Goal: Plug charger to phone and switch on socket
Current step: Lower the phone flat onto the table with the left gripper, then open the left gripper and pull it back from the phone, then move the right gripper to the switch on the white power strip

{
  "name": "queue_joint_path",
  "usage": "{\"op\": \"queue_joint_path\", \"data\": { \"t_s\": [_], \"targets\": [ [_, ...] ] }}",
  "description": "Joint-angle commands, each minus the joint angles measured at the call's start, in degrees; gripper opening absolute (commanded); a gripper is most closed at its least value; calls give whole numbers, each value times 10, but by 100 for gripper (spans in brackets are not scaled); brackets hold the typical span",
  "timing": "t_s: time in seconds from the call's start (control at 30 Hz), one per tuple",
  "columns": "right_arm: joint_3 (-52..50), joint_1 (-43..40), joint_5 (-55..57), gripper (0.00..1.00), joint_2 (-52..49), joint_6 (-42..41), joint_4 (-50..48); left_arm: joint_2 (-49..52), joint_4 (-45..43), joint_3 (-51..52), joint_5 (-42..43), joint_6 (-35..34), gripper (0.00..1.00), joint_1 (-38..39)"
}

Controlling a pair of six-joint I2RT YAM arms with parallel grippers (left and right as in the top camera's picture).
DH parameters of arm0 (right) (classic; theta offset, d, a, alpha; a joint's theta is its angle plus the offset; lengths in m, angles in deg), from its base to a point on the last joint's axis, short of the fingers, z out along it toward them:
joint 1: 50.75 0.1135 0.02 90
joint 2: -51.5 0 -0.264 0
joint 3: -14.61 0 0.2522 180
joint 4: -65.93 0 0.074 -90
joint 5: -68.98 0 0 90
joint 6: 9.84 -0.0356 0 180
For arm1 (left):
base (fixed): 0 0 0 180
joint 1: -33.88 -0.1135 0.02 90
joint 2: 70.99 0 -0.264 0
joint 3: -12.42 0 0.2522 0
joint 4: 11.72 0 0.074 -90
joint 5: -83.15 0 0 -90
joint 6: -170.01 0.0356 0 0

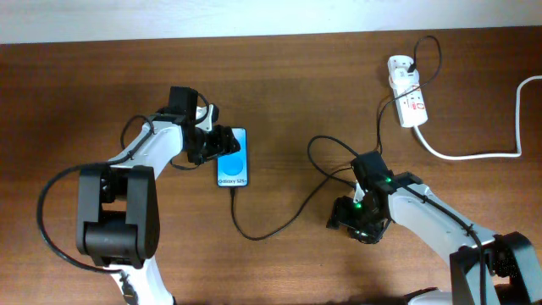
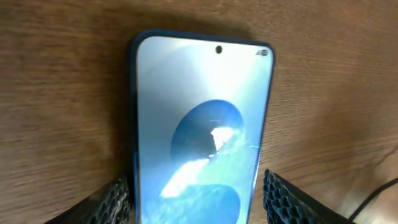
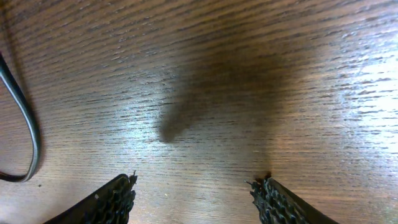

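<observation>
Right gripper (image 1: 356, 222) is nearest, hanging over bare brown wooden table (image 1: 85, 68). In the right wrist view its jaws (image 3: 196, 186) stand apart with only wood grain between them, nothing held. A bend of the thin black charger cable (image 3: 31, 134) lies on the wood just to one side of the fingers, clear of them.

The charger cable (image 1: 292, 219) runs across the middle of the table. One end meets the near short edge of the phone; too small to tell if the tip is fully seated. From there it dips toward the near side, rises, loops beside the right arm and climbs to the far right.

The slim black-framed phone with the bright blue screen (image 1: 233, 158) lies flat and face up, left of centre. Left gripper (image 1: 213, 144) straddles it. In the left wrist view the black ribbed pads (image 2: 121, 202) stand apart by both long edges of the phone (image 2: 199, 112), not clamped on it.

The short white power strip with red markings (image 1: 412, 103) sits at the far right. The charger's white adapter (image 1: 400, 66) sits at its far end. The thick white cord (image 1: 474, 156) leaves its near end and curves off right. I cannot tell the switch position.
</observation>
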Motion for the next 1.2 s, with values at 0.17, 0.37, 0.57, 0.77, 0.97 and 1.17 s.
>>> {"op": "queue_joint_path", "data": {
  "t_s": [0.17, 0.37, 0.57, 0.77, 0.97, 1.17],
  "targets": [
    [-41, 1, 21, 67, -42, 12, -30, 14, 24, 13, -60, 2, 70, -2],
    [-41, 1, 21, 68, -42, 12, -30, -7, 127, -35, -84, 3, 66, -8],
    [-41, 1, 21, 71, -42, 12, -32, -204, 285, -59, -141, 3, 62, -9],
    [-40, 1, 21, 71, -42, 12, -28, -441, 426, -54, -230, 5, 56, 18],
    [-26, 1, -43, 4, -42, 14, 30, -669, 436, 9, -239, 5, 72, 35],
    [89, 1, -7, 4, 26, 32, 195, -765, 429, 115, -239, 0, 100, 35]
  ]
}}
